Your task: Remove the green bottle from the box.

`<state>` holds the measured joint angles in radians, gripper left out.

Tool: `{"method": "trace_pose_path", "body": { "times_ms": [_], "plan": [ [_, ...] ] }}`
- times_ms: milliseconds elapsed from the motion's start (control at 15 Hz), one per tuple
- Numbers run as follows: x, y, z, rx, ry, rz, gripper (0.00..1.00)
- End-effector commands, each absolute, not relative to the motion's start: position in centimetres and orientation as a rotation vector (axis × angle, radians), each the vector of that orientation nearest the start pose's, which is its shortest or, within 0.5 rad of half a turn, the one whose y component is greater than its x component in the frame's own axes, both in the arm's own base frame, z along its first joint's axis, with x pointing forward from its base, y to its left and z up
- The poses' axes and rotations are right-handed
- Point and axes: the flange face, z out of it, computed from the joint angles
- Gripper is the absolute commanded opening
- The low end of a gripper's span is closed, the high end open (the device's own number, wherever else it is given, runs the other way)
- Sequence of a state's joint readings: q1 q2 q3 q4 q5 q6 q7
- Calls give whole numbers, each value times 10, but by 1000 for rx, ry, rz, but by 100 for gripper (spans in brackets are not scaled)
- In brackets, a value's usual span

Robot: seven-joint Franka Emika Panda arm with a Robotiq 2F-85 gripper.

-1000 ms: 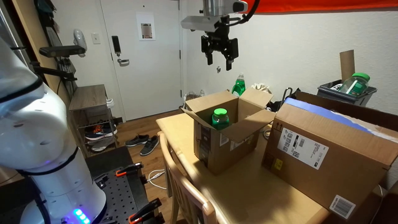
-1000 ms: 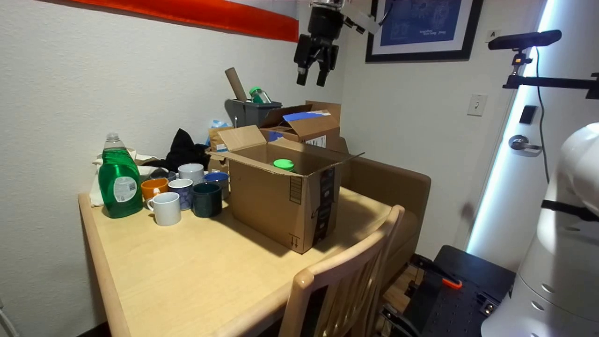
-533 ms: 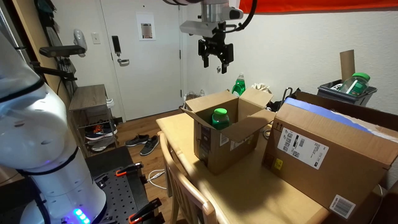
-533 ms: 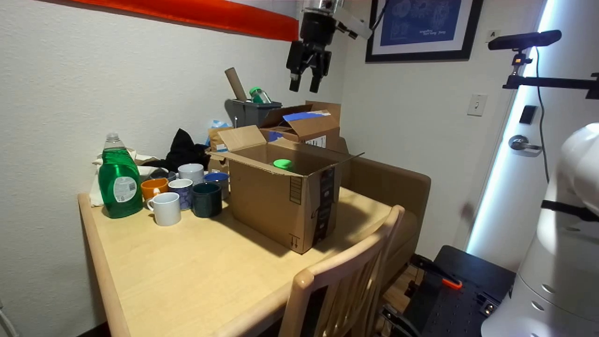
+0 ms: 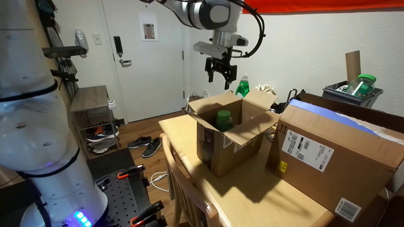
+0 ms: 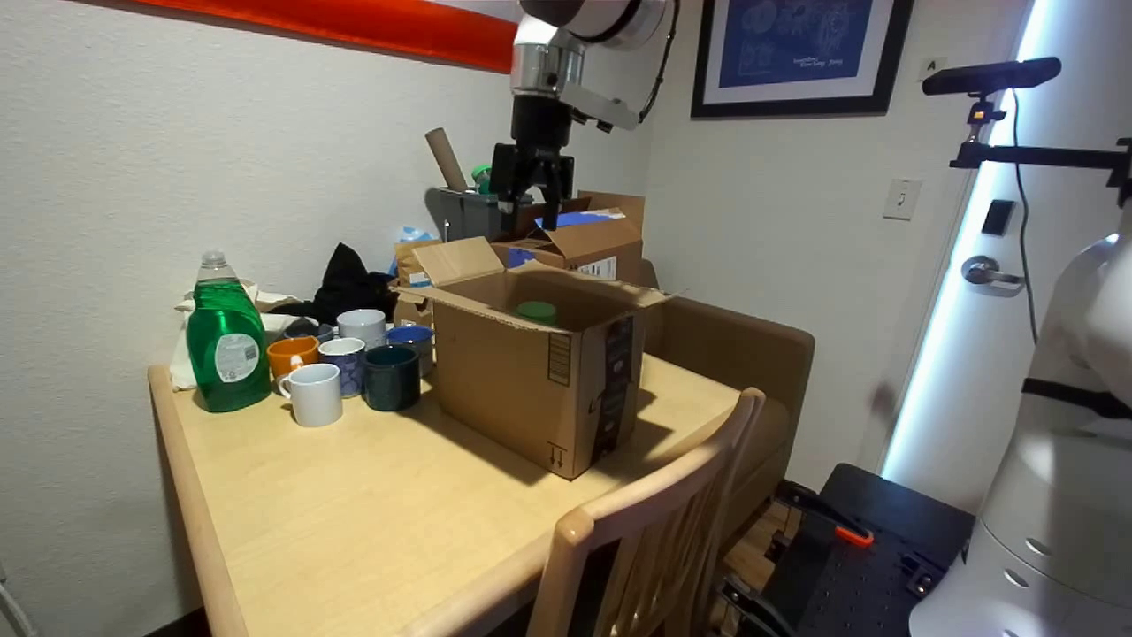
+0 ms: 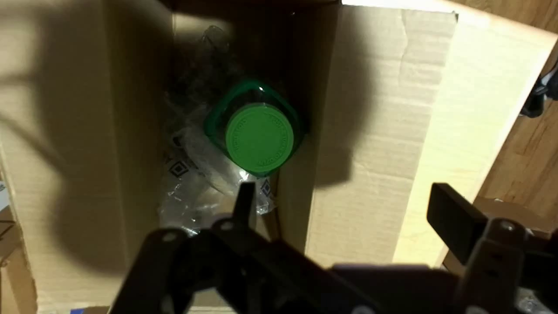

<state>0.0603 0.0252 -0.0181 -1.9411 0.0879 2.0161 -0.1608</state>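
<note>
The green bottle with a bright green lid stands upright in the open cardboard box, as both exterior views show (bottle (image 5: 224, 123), lid (image 6: 537, 311), box (image 5: 217, 154), box (image 6: 504, 380)). In the wrist view I look down on the lid (image 7: 260, 138); most of the bottle's body is hidden below it. My gripper (image 5: 219, 82) is open and empty, pointing down above the box. It also shows in an exterior view (image 6: 529, 221). In the wrist view the open gripper (image 7: 344, 189) is offset to the lower right of the lid, over the box's right flap (image 7: 383, 131).
Clear plastic packing (image 7: 192, 174) lies beside the bottle. The box's flaps stick outward. A larger cardboard box (image 5: 334, 176) and grey bin (image 5: 375, 97) stand nearby. A green soap bottle (image 6: 225, 345) and several mugs (image 6: 316, 395) share the table. A chair (image 6: 659, 495) stands at the edge.
My gripper has moved down toward the box, and leftward in an exterior view, staying open. Its shadow now falls over the lid and flaps. The bottle and box have not moved.
</note>
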Motion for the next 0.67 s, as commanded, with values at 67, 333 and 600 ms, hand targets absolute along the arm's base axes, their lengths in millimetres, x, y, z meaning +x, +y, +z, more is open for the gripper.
{"method": "trace_pose_path", "body": {
  "times_ms": [67, 333, 600],
  "plan": [
    [589, 24, 467, -3068, -89, 17, 100],
    [584, 23, 448, -3075, 95, 107, 100],
    [582, 13, 428, -3066, 215, 118, 100]
  ]
}}
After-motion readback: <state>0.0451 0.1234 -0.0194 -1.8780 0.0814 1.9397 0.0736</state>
